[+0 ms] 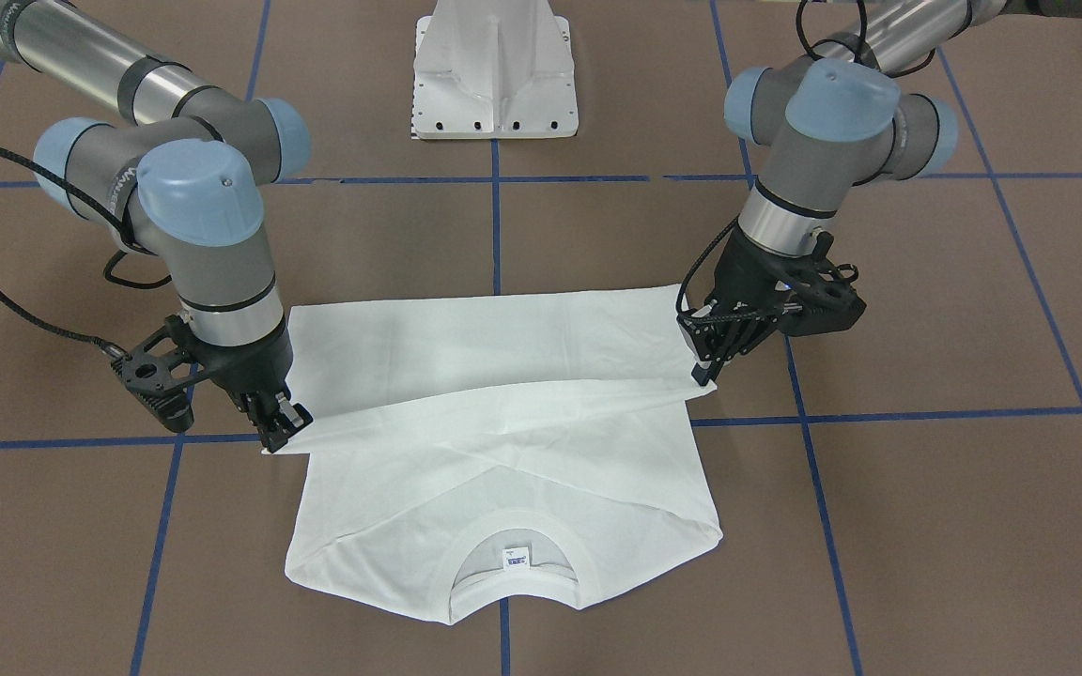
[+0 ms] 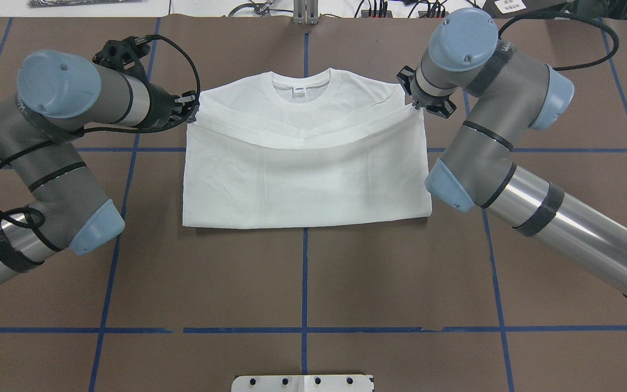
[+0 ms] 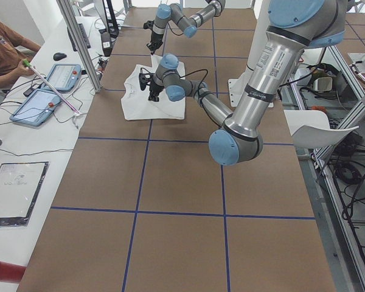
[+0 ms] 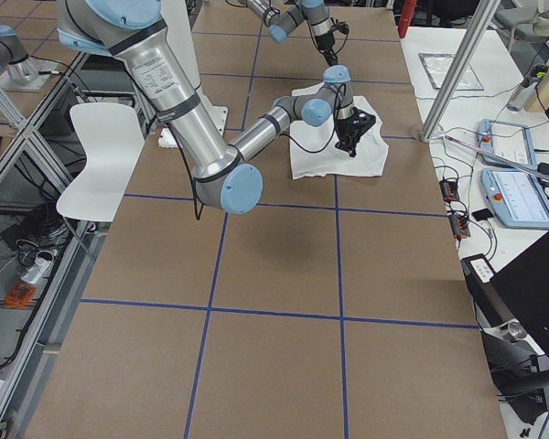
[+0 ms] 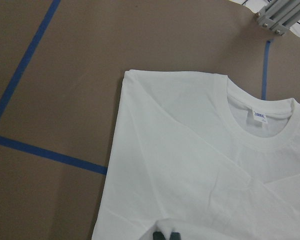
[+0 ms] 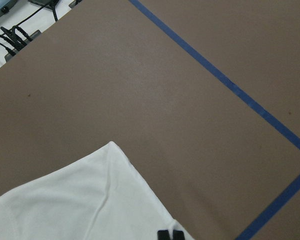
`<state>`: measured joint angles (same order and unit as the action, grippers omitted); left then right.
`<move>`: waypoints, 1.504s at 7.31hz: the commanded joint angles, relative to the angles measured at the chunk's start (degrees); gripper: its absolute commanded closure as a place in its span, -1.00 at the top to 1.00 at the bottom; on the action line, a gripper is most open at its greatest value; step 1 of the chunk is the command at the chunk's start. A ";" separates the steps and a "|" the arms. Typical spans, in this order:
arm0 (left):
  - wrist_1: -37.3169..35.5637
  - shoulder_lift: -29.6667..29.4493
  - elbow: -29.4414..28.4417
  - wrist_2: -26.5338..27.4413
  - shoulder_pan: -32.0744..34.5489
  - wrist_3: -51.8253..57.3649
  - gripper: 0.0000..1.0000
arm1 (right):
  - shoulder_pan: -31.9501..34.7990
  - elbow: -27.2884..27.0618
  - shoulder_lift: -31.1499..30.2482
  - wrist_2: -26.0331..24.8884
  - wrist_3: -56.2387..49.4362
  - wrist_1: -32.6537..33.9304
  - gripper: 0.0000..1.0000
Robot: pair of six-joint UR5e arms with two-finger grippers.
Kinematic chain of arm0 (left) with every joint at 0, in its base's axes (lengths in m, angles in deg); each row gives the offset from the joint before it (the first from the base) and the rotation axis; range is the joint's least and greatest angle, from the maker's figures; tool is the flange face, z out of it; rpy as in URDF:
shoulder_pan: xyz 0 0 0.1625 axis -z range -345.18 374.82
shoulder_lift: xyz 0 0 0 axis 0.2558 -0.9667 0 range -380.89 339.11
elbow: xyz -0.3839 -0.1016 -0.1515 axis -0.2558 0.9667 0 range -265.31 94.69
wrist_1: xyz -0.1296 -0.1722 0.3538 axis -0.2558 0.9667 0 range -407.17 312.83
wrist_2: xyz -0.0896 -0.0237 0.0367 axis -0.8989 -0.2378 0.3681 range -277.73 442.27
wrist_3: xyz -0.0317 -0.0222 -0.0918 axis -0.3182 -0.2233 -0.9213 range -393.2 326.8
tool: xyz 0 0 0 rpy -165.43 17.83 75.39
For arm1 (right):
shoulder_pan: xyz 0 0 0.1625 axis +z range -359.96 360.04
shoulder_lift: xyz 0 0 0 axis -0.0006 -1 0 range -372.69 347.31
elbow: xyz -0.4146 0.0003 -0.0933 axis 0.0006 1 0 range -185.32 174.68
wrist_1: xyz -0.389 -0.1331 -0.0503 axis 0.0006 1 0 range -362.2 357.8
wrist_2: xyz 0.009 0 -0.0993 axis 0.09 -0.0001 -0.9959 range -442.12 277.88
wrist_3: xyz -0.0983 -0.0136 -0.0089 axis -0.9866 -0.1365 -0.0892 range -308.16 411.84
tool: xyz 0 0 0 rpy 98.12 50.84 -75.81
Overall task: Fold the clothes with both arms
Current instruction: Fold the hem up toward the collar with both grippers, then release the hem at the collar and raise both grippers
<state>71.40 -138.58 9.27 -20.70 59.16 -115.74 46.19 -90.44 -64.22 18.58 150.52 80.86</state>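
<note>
I read the shirt [image 1: 503, 451] as plain white, on a brown table [image 1: 926, 526] gridded with blue tape [image 1: 879, 416]. Left arm [image 1: 813, 160] and right arm [image 1: 203, 225]: silver, grey, light-blue caps.

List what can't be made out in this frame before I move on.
Label wording: too small in every view.
Shirt underside: against the table, all views.
Right gripper: overhead, its own wrist covers most of it.
Wrist views: fingertips cut off by the bottom edge.

The white T-shirt [image 5: 190, 165] lies on the brown table [image 5: 65, 75], its ribbed collar [image 5: 240, 135] and small neck label [image 5: 259, 116] toward the right. Blue tape lines [image 5: 25, 60] cross the table at left. At the bottom edge, the left gripper [image 5: 166, 236] has its dark fingertips close together on the fabric.
</note>
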 commanded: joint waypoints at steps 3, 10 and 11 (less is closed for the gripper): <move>9.48 -4.02 -13.44 1.54 1.00 0.36 -1.00 | 2.01 14.71 4.78 0.20 -2.18 -8.17 -1.00; 13.70 -7.11 -21.36 4.00 1.80 0.45 -1.00 | 2.54 21.57 8.46 0.20 -2.53 -9.06 -1.00; 13.79 -7.20 -21.72 4.01 1.80 0.45 -1.00 | 2.54 22.71 8.65 0.11 -2.53 -10.28 -1.00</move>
<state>84.92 -145.57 -11.84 -17.06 60.96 -115.29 48.77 -69.10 -56.04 18.76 147.99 71.68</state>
